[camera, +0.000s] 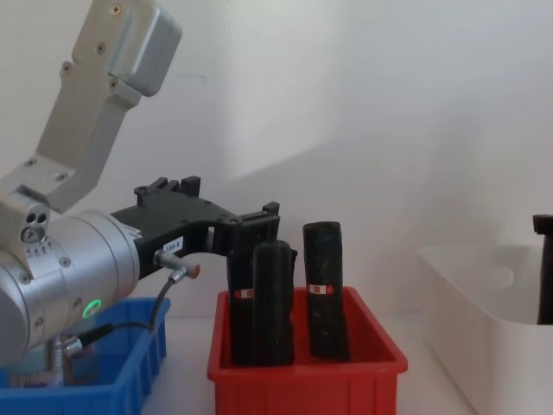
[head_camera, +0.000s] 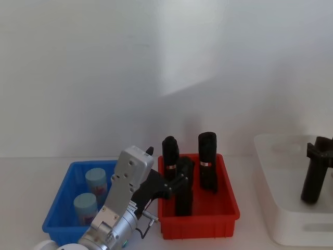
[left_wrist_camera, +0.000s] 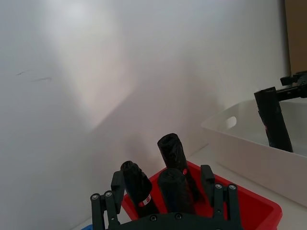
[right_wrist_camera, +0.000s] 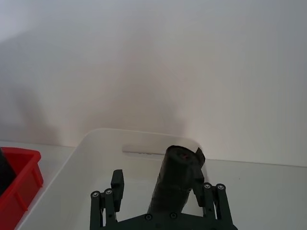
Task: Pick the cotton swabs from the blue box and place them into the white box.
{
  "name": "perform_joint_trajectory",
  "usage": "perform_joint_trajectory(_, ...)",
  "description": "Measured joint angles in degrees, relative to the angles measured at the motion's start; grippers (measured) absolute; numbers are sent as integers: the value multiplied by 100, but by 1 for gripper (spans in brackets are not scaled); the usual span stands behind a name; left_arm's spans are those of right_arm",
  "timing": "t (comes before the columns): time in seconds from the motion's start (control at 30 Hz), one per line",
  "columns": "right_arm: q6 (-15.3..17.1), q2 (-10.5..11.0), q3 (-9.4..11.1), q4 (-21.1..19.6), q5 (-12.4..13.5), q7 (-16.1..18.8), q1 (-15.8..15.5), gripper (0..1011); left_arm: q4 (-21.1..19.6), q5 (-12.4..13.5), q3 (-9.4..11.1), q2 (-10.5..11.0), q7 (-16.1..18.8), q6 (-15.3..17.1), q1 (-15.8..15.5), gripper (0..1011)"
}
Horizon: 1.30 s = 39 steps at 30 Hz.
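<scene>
Two cotton swabs (head_camera: 85,206): clear tubs with pale blue lids, upright in the blue box (head_camera: 56,208), one just behind the other. Neither is touched by a gripper.

One blue box: low bin at the near left of the white tabletop (head_camera: 21,182), just beside the red bin (head_camera: 197,221).

One left arm (head_camera: 120,200): silver housing, rising over the blue box's right side and reaching across to the red bin.

One left gripper (left_wrist_camera: 162,173): black, over the red bin's near left part. Its fingers (left_wrist_camera: 117,187) are spread apart and straddle the nearest roll (head_camera: 183,195); contact with that roll cannot be told.

Three black rolls, red-and-white banded, upright in the red bin: the nearest roll as above, a second (head_camera: 169,153) at the far left, a third (head_camera: 207,161) at the far right.

One white box (head_camera: 291,208): tall-walled tub at the right, apart from the red bin.

One right gripper (right_wrist_camera: 162,184): over the white box. Its fingers are parted, with a fourth black roll (head_camera: 314,179) between them, tilted, leaning on one finger with a gap at the other. The roll's lower end is inside the white box.

One plain white wall (head_camera: 156,62), behind everything.
</scene>
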Motion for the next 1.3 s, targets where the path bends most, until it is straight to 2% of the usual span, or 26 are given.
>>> perform_joint_trajectory(0.07,-13,-9,-3,27,9,-28,-5,896,0,0,0,0,0,0,0,1004)
perform_joint_trajectory(0.27,-37,-24,-7,75,32,-82,-12,1002,0,0,1,0,0,0,0,1004)
perform_joint_trajectory(0.6,-61,-36,-13,120,51,-133,-17,1002,1,23,-8,-2,-2,-2,-8,1004)
perform_joint_trajectory(0.77,-66,-38,-14,132,55,-145,-20,1002,40,129,-56,4,-3,-34,-64,1004)
perform_joint_trajectory(1.03,-70,-42,-13,143,60,-158,-23,1002,158,308,-216,69,97,19,-186,1004)
perform_joint_trajectory(1.3,-75,-45,-13,149,65,-164,-23,1002,301,449,-420,214,157,287,-266,1004)
